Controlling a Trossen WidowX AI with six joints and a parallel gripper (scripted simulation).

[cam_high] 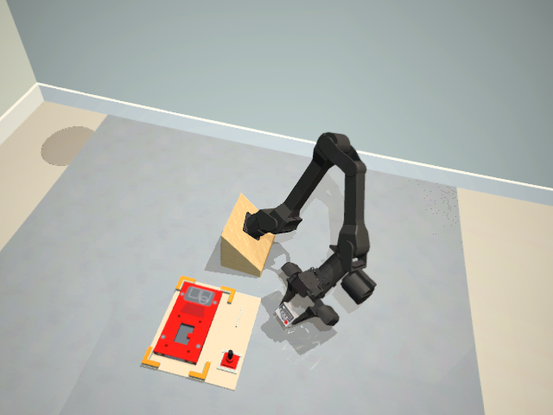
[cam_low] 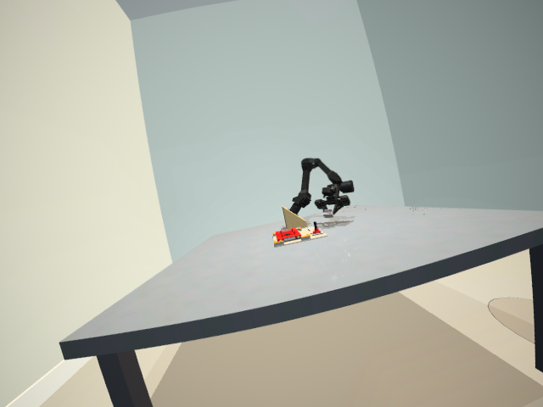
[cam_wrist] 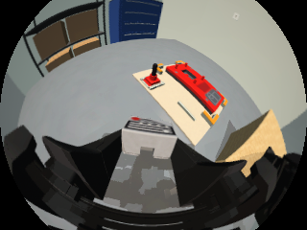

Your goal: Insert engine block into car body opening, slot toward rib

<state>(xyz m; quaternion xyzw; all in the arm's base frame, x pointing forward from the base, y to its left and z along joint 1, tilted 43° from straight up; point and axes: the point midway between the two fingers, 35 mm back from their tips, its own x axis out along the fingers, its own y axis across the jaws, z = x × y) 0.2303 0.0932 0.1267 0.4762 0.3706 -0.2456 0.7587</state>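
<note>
I've got the engine block (cam_high: 285,314) (cam_low: 327,213) (cam_wrist: 149,137) pinched in my gripper (cam_high: 292,316) (cam_low: 329,213) (cam_wrist: 149,134); now carry it left, high and level, matching slot to rib before lowering towards the car body (cam_high: 189,319) (cam_low: 287,234) (cam_wrist: 197,85).
</note>
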